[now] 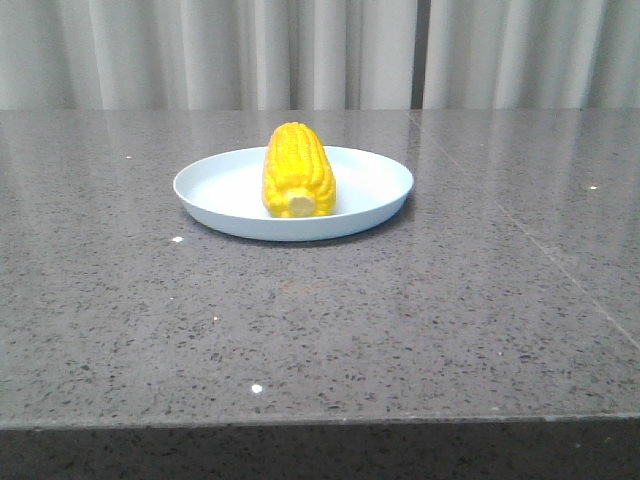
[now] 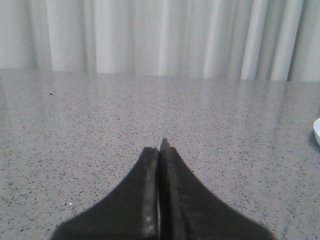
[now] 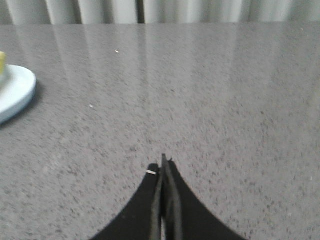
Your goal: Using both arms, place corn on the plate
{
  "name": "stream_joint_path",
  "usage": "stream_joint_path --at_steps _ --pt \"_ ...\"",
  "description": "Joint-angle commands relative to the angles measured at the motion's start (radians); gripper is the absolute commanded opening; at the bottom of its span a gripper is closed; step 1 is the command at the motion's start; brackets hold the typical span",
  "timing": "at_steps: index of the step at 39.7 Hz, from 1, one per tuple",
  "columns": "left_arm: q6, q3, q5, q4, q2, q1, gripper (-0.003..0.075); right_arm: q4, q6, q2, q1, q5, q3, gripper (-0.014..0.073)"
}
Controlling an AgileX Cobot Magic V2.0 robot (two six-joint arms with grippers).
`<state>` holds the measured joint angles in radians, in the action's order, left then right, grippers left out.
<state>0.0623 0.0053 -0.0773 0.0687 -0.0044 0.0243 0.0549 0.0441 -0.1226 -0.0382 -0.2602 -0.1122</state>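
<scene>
The yellow corn (image 1: 297,170) lies on the pale blue plate (image 1: 220,190) in the middle of the table, its pale stub end facing the camera. Neither gripper shows in the front view. My left gripper (image 2: 160,147) is shut and empty, high over bare table, with only a sliver of the plate (image 2: 317,131) at the frame's edge. My right gripper (image 3: 163,165) is shut and empty over bare table; the plate's rim (image 3: 17,92) and a bit of the corn (image 3: 2,62) show at the edge of its view.
The grey speckled stone table (image 1: 320,320) reaches to a front edge near the camera. Pale curtains (image 1: 320,50) hang behind the table.
</scene>
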Motion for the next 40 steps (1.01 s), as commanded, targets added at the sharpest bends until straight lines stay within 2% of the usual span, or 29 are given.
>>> stream_joint_path --at_steps 1,7,9,17,40 --pt "0.002 0.003 0.084 0.009 -0.020 0.004 -0.0020 0.015 -0.019 0.008 0.009 0.163 0.040 -0.0069" --pt "0.002 0.003 0.084 0.009 -0.020 0.004 -0.0020 0.021 -0.019 0.059 0.020 0.214 0.137 -0.0069" --pt "0.002 0.003 0.084 0.009 -0.020 0.004 -0.0020 0.023 -0.019 0.075 0.030 0.171 0.133 -0.0069" --pt "0.002 0.003 0.084 0.009 -0.020 0.004 -0.0020 0.023 -0.019 0.154 0.052 0.149 0.134 -0.0069" --pt "0.002 0.003 0.084 0.009 -0.020 0.004 -0.0020 0.023 -0.019 0.150 0.052 0.156 0.134 -0.0069"
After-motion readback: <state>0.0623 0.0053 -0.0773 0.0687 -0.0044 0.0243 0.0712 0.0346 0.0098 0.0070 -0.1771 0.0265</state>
